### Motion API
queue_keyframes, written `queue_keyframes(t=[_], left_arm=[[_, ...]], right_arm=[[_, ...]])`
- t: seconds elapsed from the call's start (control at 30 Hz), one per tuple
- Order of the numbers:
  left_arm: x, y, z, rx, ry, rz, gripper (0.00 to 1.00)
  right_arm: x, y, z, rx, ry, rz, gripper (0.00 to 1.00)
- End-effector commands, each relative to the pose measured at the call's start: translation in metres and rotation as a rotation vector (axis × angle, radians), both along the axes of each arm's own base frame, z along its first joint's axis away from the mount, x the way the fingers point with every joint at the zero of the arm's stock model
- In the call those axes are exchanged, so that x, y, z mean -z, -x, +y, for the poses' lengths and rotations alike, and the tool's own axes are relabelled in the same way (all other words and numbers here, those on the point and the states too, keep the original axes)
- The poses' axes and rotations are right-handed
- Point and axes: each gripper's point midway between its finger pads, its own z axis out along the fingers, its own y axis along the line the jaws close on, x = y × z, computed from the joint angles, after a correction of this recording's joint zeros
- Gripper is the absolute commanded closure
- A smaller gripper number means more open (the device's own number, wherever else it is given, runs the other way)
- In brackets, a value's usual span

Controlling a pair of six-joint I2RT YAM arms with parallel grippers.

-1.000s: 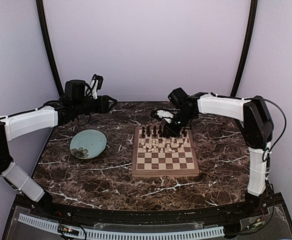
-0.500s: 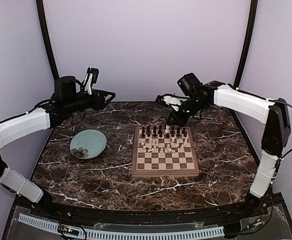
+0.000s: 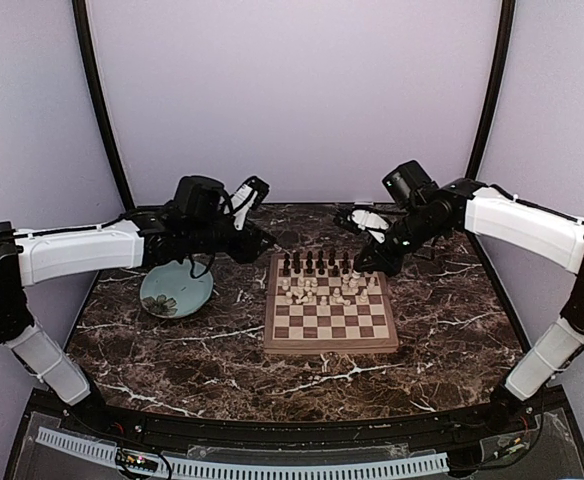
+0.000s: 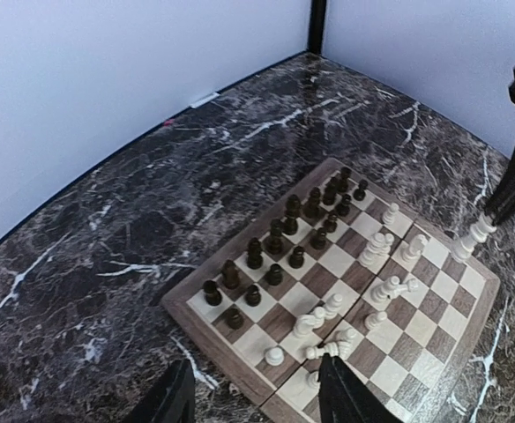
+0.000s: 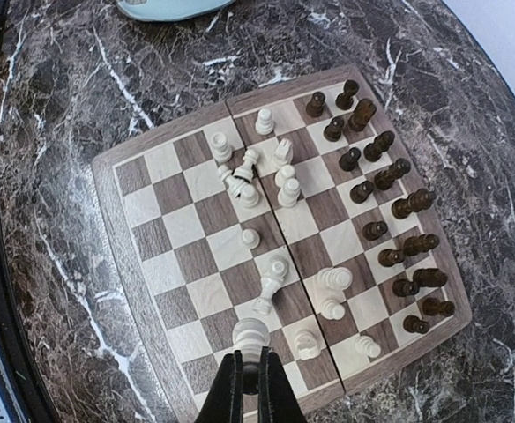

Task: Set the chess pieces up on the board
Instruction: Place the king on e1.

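The right fingers point(image 5: 233, 392) are pressing together on a cream-white piece point(image 5: 250, 333), holding it tilted high above the board's far-right part. The left fingers point(image 4: 174, 398) are standing apart with nothing between them, hovering off the far-left corner of the board point(image 3: 330, 322). The board is lying right of the middle of the desk point(image 3: 172, 350). Dark pieces point(image 3: 327, 264) are lining its two far rows, and white pieces point(image 5: 257, 176) are crowding its middle, several lying on their sides.

The hold is looking thin and off-upright, so the piece is probably risking a slip, or a topple on being set down. Both arms are reaching in at the far side, so a careless sweep could be knocking the dark rows over or rolling fallen whites off the border.

The near rows are showing bare squares, offering the safest landing room. Marble is lying open near and right of the board. The plate point(image 3: 175, 290) is sitting on the left, under the left arm, narrowing that side.
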Motion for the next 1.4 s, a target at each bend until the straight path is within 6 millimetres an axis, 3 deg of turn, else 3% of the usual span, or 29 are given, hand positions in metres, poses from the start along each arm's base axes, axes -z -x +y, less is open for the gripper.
queue_keyframes(t=[0.0,0.03,0.07,0.1,0.13,0.17,0.23,0.3,0.53,0.83,1.37], left_arm=[[-0.07,-0.002,0.05,-0.209,0.159,-0.119,0.49],[-0.062,-0.001,0.06,-0.236,0.168,-0.101,0.48],[-0.073,-0.004,0.078,-0.284,0.238,-0.091,0.48],[-0.061,-0.004,0.088,-0.307,0.251,-0.057,0.47],[-0.065,-0.009,0.107,-0.345,0.308,-0.034,0.47],[-0.055,-0.007,0.112,-0.337,0.315,-0.001,0.47],[-0.051,-0.012,0.134,-0.397,0.294,-0.01,0.46],[-0.053,-0.014,0.141,-0.412,0.244,-0.043,0.46],[-0.04,-0.018,0.15,-0.427,0.196,-0.083,0.45],[-0.049,-0.016,0.15,-0.401,0.202,-0.101,0.44],[-0.048,-0.015,0.146,-0.381,0.203,-0.091,0.44]], right_arm=[[0.003,0.015,0.001,-0.046,-0.018,-0.004,1.0],[0.005,0.017,0.001,-0.051,-0.016,-0.002,1.0],[0.006,0.019,0.001,-0.056,-0.013,0.0,1.0],[0.008,0.021,0.001,-0.065,-0.011,-0.001,1.0],[0.01,0.024,0.003,-0.074,-0.009,-0.002,1.0],[0.012,0.026,0.004,-0.084,-0.005,-0.003,1.0],[0.019,0.031,0.008,-0.105,0.011,-0.009,1.0],[0.028,0.037,0.012,-0.127,0.035,-0.015,1.0],[0.052,0.044,0.029,-0.169,0.11,-0.053,1.0],[0.069,0.059,0.045,-0.238,0.139,-0.034,1.0],[0.095,0.061,0.043,-0.242,0.177,-0.014,0.96]])
